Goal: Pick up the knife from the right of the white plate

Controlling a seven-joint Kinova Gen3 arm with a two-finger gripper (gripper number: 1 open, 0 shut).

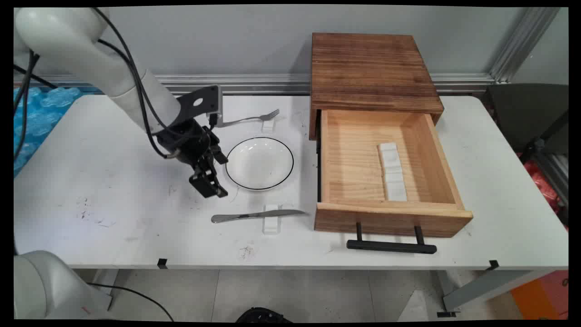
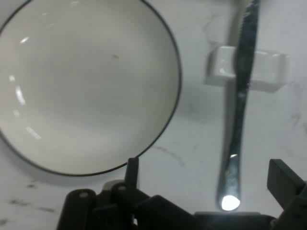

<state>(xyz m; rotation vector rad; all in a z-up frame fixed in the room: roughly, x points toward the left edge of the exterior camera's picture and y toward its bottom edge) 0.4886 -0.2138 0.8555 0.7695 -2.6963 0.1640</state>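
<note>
My hand (image 1: 209,185) hangs spread wide and holding nothing, between the black-rimmed white plate (image 1: 259,163) and the butter knife (image 1: 254,215) on its white rest (image 2: 247,71). Only the main view shows the fork (image 1: 252,119) and open wooden drawer (image 1: 386,172) on the desk (image 1: 113,204).

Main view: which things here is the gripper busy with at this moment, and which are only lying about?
Near the gripper, fingers open:
- knife on its white rest
- plate

Lying apart:
- fork on its small rest
- open wooden drawer with a white strip inside
</note>
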